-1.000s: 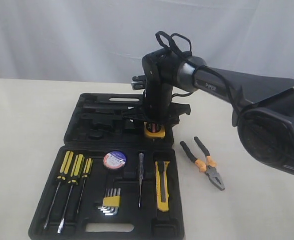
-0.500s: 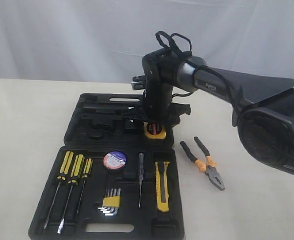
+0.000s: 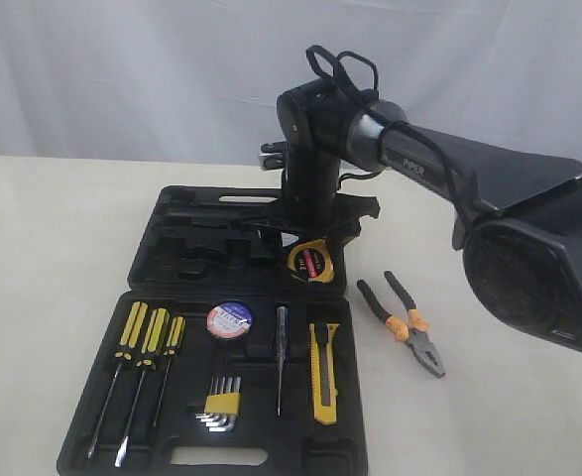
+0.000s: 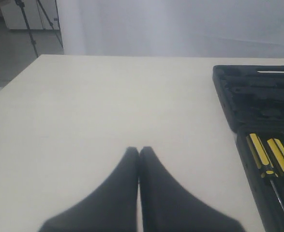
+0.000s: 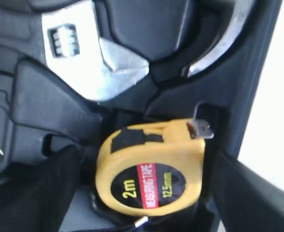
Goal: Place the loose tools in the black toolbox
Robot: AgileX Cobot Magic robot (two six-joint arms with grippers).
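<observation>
The black toolbox (image 3: 172, 248) lies open on the table. The yellow round tape measure (image 3: 310, 261) rests tilted in a recess of its far half. My right gripper (image 3: 315, 226) hovers just above it, open. In the right wrist view the tape measure (image 5: 149, 166) sits between the spread fingers (image 5: 248, 193) with gaps on both sides. The near half holds the utility knife (image 3: 321, 369) and the blue-and-white tape roll (image 3: 228, 318). The pliers (image 3: 407, 322) lie loose on the table right of the case. My left gripper (image 4: 139, 151) is shut and empty over bare table, left of the toolbox (image 4: 238, 92).
Three yellow-black screwdrivers (image 3: 142, 342), a hex key set (image 3: 221, 402) and a thin tester screwdriver (image 3: 281, 357) sit in the near half. A silver adjustable wrench (image 5: 91, 58) lies in the far half beside the tape measure. A white curtain hangs behind the table.
My right gripper has risen and drawn back slightly, uncovering the tape measure, which now lies tilted in its recess. The left arm has not moved.
</observation>
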